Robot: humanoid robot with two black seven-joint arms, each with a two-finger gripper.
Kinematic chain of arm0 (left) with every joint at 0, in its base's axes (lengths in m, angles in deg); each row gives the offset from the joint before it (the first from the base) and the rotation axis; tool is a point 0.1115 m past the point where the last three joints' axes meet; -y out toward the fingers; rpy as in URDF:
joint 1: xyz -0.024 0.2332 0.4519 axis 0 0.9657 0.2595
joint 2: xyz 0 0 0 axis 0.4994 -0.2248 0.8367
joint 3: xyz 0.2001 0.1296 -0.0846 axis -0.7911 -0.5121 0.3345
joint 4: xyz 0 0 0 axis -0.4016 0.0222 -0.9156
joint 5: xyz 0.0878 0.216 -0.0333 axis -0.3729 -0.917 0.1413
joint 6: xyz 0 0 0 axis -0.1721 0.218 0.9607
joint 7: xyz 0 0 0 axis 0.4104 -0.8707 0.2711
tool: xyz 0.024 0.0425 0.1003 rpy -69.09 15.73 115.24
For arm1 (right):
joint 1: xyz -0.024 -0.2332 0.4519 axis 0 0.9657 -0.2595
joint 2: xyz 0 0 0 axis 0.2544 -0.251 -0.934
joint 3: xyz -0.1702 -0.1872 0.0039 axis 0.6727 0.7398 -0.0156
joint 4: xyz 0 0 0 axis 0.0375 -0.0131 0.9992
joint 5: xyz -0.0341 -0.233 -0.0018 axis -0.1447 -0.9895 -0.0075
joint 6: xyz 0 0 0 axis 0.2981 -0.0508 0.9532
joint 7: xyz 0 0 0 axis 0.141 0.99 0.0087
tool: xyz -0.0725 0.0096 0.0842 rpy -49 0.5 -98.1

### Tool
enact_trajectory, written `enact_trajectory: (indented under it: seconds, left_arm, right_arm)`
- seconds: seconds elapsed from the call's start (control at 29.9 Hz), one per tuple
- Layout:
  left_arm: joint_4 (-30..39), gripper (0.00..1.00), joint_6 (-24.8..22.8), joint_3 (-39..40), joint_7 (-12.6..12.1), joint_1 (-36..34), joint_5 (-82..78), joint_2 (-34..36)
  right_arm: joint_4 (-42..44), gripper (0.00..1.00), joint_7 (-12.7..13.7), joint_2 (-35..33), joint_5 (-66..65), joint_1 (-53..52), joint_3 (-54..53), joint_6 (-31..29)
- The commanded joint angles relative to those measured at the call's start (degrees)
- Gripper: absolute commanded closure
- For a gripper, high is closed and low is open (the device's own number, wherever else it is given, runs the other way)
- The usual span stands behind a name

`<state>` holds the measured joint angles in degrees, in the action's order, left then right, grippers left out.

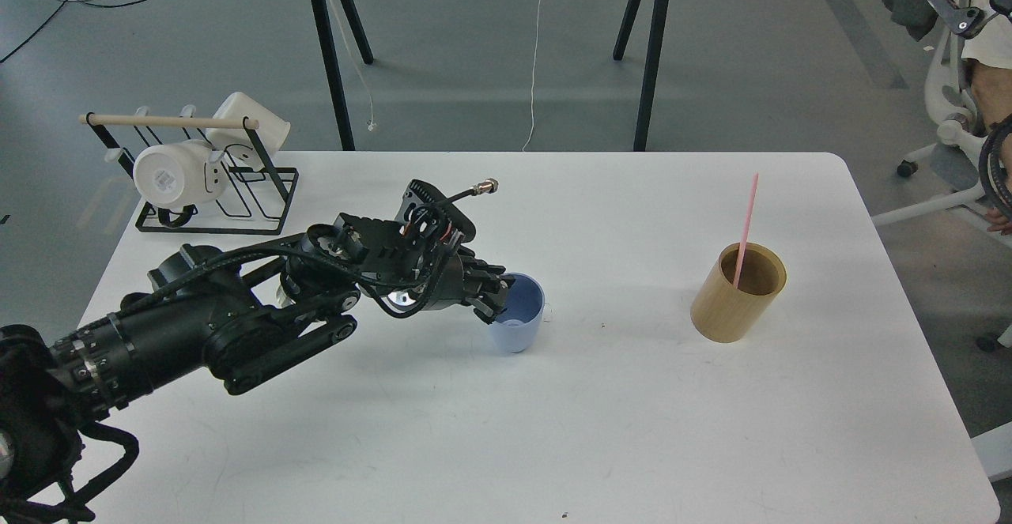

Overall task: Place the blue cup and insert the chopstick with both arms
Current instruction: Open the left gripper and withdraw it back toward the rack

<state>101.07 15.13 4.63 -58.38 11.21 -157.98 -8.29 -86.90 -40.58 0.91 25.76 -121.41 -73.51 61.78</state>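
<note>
The pale blue cup stands upright near the middle of the white table. My left gripper reaches in from the left and is shut on the cup's left rim, one finger inside and one outside. The pink chopstick stands tilted in a tan wooden cylinder at the right of the table. My right arm and gripper are out of view.
A black wire rack with a pale wooden rod and white mugs stands at the table's back left corner. A black-legged table stands behind. An office chair is at the far right edge.
</note>
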Motion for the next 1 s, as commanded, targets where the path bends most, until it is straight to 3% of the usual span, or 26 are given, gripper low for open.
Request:
enact_trajectory:
  seconds: [0.0,0.23,0.43,0.74,0.87,0.97]
  left_arm:
    - [0.21,0.61,0.00,0.74,0.27,-0.04,0.18,0.39]
    - [0.22,0.21,0.00,17.77,1.41,-0.04,12.11,1.98]
    - [-4.08,0.03,0.00,30.18,4.05,0.14,30.82,1.89]
    - [-7.17,0.01,0.00,32.30,3.96,-0.21,62.63,1.36]
    - [-10.94,0.01,4.09,32.30,3.87,-0.56,80.21,1.01]
    - [-15.33,0.01,4.45,32.22,3.87,-0.92,95.67,0.40]
  right_arm:
    - [0.00,0.01,0.03,-0.16,-0.03,0.00,0.22,0.00]
    - [0.00,0.01,0.12,-0.51,-0.20,0.00,0.49,0.00]
    - [-0.44,0.01,-0.06,-2.36,-5.11,-0.35,1.63,0.00]
    - [-9.13,0.01,-0.58,-6.22,-23.56,0.17,2.51,7.07]
    - [-10.89,0.01,-0.67,-7.81,-31.39,0.79,2.51,10.59]
    - [-11.25,0.01,-0.67,-8.95,-35.44,1.05,2.51,11.65]
